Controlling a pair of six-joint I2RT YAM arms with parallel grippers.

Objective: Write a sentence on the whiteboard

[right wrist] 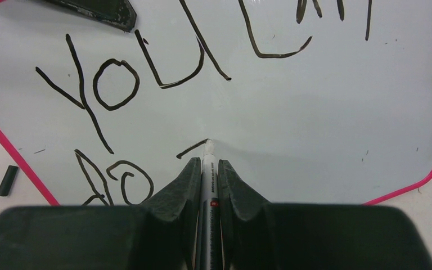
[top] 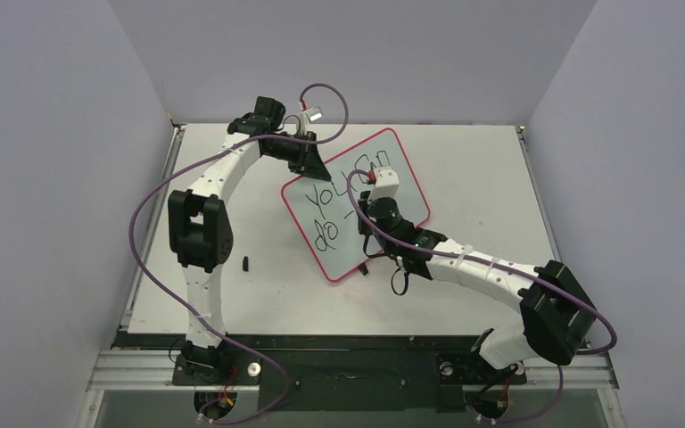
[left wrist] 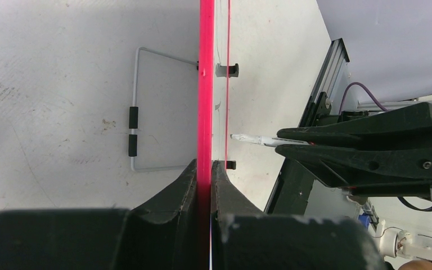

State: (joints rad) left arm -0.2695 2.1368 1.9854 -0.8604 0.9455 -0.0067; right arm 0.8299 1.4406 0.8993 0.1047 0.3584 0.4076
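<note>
The whiteboard (top: 403,203), white with a red rim, lies angled at mid-table. The sentence (right wrist: 118,84) reads "YOU CAN" on its top line, with "do" (right wrist: 112,180) and a short stroke (right wrist: 194,147) below. My right gripper (right wrist: 208,163) is shut on a white marker (right wrist: 208,180), its tip just off the board near the stroke's right end. It hovers over mid-board in the top view (top: 366,207). My left gripper (left wrist: 205,166) is shut on the whiteboard's red rim (left wrist: 206,84), at the board's upper-left edge in the top view (top: 310,165).
A small black marker cap (top: 246,263) lies on the table left of the board and shows in the right wrist view (right wrist: 7,180). Two black clips (left wrist: 228,70) sit on the board's edge. A thin wire loop (left wrist: 135,112) with black sleeves sits left of the rim.
</note>
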